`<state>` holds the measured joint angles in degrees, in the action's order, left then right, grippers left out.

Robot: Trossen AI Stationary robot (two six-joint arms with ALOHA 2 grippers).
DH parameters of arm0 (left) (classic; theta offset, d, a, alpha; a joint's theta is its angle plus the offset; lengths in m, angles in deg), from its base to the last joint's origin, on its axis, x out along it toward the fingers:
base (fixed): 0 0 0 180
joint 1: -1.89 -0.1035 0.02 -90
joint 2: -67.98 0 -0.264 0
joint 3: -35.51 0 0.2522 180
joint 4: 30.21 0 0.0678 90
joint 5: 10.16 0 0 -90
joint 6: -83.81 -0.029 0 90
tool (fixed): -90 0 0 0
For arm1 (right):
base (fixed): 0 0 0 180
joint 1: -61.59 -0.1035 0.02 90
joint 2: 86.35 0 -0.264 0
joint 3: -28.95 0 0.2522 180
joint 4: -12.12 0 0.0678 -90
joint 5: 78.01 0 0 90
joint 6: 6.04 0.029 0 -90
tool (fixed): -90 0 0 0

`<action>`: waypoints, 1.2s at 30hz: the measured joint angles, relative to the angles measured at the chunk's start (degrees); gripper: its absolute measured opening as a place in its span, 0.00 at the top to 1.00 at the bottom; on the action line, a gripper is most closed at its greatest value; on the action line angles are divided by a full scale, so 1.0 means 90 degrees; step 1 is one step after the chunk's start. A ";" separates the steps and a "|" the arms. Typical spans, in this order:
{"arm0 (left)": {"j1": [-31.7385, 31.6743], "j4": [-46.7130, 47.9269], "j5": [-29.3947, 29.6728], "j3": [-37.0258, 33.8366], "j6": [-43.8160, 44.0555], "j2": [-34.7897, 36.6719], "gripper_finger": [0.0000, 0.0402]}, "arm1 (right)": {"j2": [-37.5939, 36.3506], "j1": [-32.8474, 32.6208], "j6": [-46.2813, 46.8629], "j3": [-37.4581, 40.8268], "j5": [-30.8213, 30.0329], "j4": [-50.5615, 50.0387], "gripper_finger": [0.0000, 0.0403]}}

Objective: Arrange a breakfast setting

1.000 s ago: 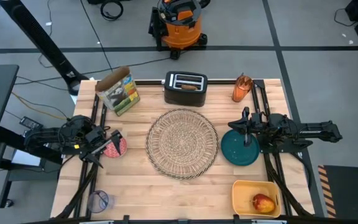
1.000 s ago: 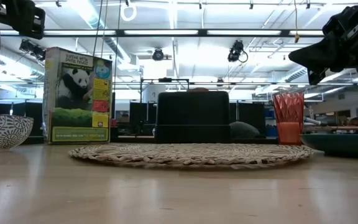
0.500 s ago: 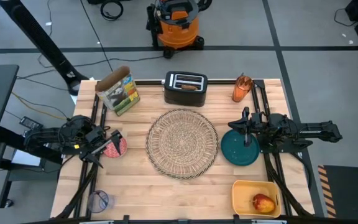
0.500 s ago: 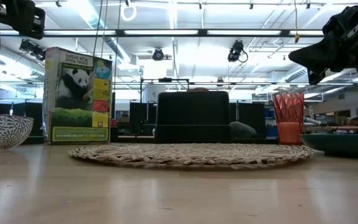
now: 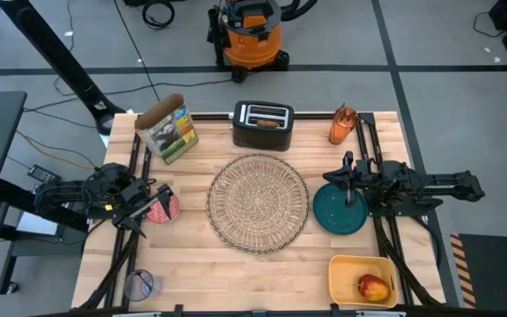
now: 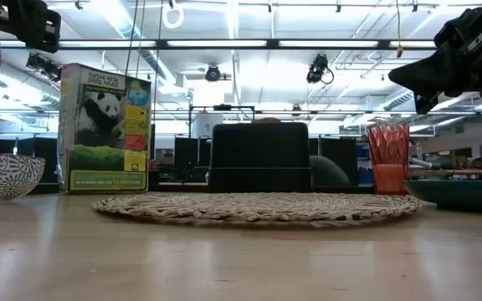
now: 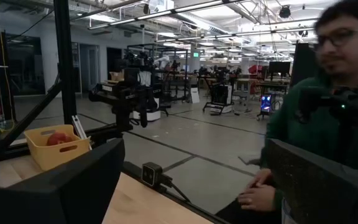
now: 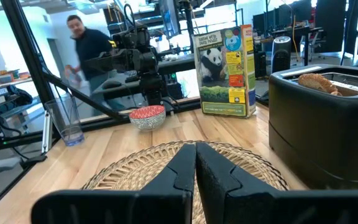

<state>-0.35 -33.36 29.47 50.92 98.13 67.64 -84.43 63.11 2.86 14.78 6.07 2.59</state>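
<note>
No change over the last second, both arms idle; setting not started. Left gripper (image 5: 152, 204) fingers apart beside the bowl (image 5: 163, 208). Right gripper (image 5: 349, 169) fingers together over the plate (image 5: 339, 210), which sits just right of the bare placemat (image 5: 258, 202). Toast (image 5: 268, 122) in toaster (image 5: 261, 125), apple (image 5: 372, 287) in yellow bin (image 5: 362, 281); orange cup (image 5: 342, 125) and glass (image 5: 139, 284) look empty.

The high view looks straight down on the whole table, the wicker placemat (image 5: 258, 203) central and the toaster (image 5: 262, 125) at 12 o'clock. The low view sits at tabletop height, facing the same placemat and toaster. The right wrist view looks across the table toward the opposite arm; the left looks out over the table's front edge.
</note>
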 joint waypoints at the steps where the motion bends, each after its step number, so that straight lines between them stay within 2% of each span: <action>1: 0.0001 0.0000 -0.0001 -0.0001 -0.0001 -0.0001 0.01 | 0.0000 0.0000 0.0000 0.0002 0.0000 0.0000 0.94; 24: 0.0000 0.0000 0.0000 0.0000 0.0000 0.0000 0.01 | 0.0000 0.0002 -0.0009 0.0001 -0.0001 0.0002 0.94; 26: 0.0001 0.0000 -0.0002 -0.0001 0.0001 -0.0001 0.01 | 0.0001 0.0002 -0.0295 0.0000 -0.0037 0.0051 0.94; 29: 0.0000 0.0000 -0.0002 -0.0001 -0.0002 -0.0002 0.01 | 0.0001 0.0002 -0.0802 0.0002 -0.0133 0.0351 0.94; 36: 0.0001 0.0000 -0.0002 0.0000 0.0002 -0.0001 0.01 | -0.0001 0.0002 -0.0838 0.0000 -0.0183 0.1277 0.94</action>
<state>-0.34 -33.36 29.45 50.92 98.16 67.63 -84.44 63.13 -4.68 14.78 4.42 14.09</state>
